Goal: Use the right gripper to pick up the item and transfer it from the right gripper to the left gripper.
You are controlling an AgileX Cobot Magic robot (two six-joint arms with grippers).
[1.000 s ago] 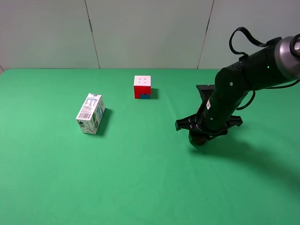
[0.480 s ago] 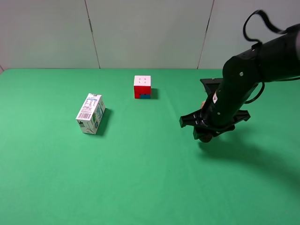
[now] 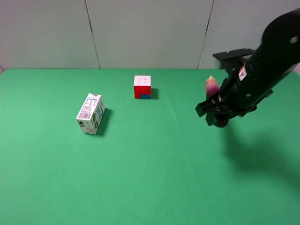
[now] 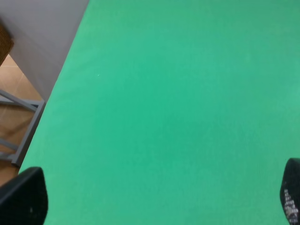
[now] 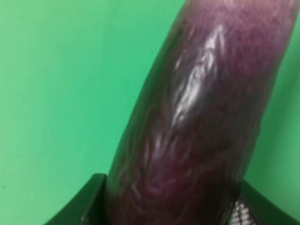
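My right gripper clamps the eggplant above the table, near its right edge. My left gripper has its jaws apart. The print on the milk carton is too small to read.

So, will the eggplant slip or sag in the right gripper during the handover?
The eggplant has glossy skin, so it may be slippery. It juts straight out past the right gripper, so it is probably stiff. Long and round, it would likely roll if dropped.
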